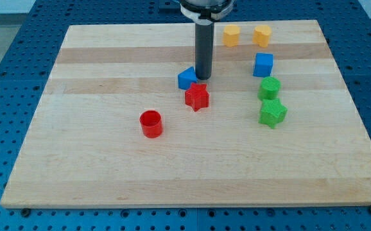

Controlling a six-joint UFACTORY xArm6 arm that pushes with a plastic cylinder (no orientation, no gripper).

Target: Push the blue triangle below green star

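The blue triangle (187, 78) lies near the middle of the wooden board (108, 167), just above and left of a red star (197, 97). My tip (203, 77) stands right at the blue triangle's right side, touching or nearly touching it, just above the red star. The green star (273, 112) lies at the view's right, well right of and a little lower than the blue triangle. The dark rod rises from the tip to the view's top.
A green cylinder-like block (269, 88) sits just above the green star, with a blue cube (263, 65) above it. Two yellow blocks (231, 35) (262, 35) lie near the board's top edge. A red cylinder (151, 124) lies lower left of the red star.
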